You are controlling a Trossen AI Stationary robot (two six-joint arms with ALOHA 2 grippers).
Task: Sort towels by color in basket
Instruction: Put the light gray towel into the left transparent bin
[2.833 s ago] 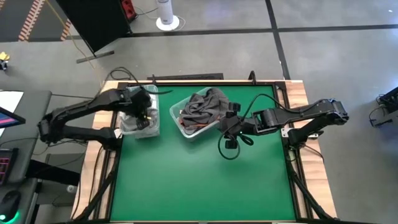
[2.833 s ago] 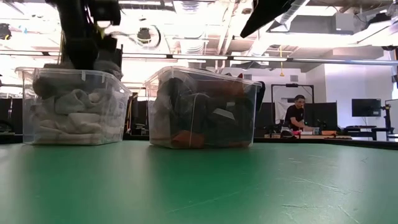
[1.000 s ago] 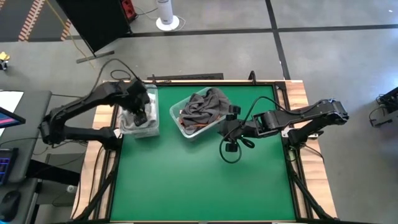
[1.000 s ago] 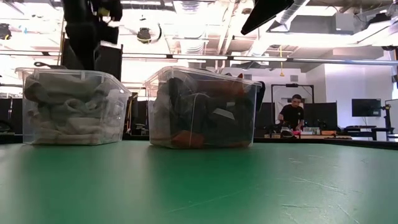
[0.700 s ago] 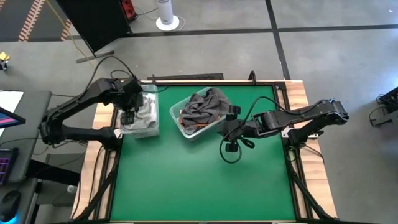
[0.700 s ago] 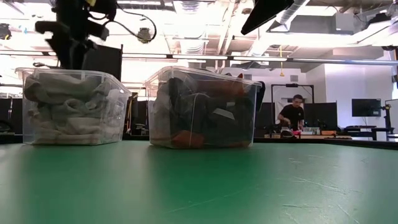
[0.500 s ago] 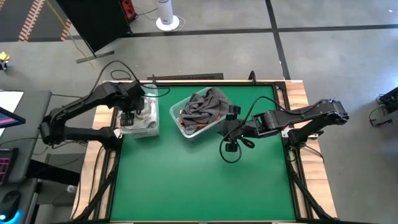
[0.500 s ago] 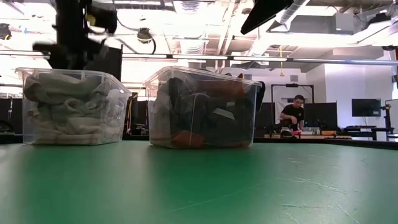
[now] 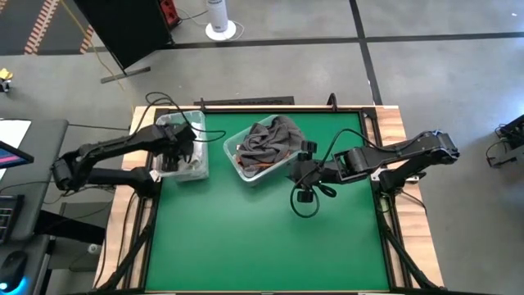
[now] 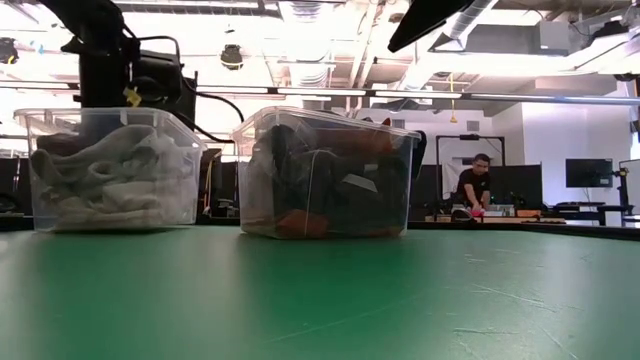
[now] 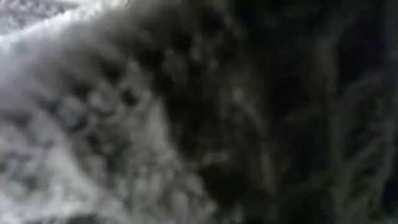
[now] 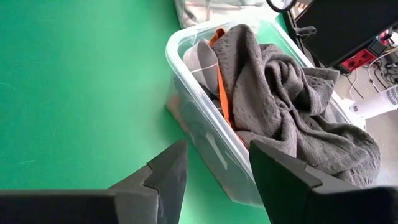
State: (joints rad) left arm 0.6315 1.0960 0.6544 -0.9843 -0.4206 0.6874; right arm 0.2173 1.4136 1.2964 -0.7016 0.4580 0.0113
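Two clear bins stand at the table's far side. The left bin (image 9: pixel 205 168) (image 10: pixel 190 150) holds pale white and light grey towels (image 10: pixel 110 185). The right bin (image 9: pixel 232 160) (image 10: pixel 325 175) holds dark grey towels (image 9: pixel 270 138) (image 12: pixel 280 106) with a rust-orange one (image 12: pixel 219 68) among them. My left gripper (image 9: pixel 180 152) is down inside the left bin, and pale cloth (image 11: pixel 93 137) fills its wrist view. My right gripper (image 12: pixel 217 186) hangs open above the table beside the right bin's right side (image 9: pixel 299 170), with nothing between its fingers. My left gripper comes steeply from above into the top of the pale towel pile (image 10: pixel 100 140) in the left bin. The cloth and the arm hide its fingertips, so which towel they meet and how cannot be told.
A black cable loop (image 9: pixel 304 197) hangs below my right arm over the green mat. The near half of the mat (image 9: pixel 262 246) is free room. A wooden frame (image 9: pixel 393 123) edges the table. A person (image 10: pixel 470 190) works far back in the room.
My left gripper has gone down from above the left bin into its towel pile, rolling its wrist on the way. The pile now sits lower and flatter, and the bin has shifted a little toward the table's left edge.
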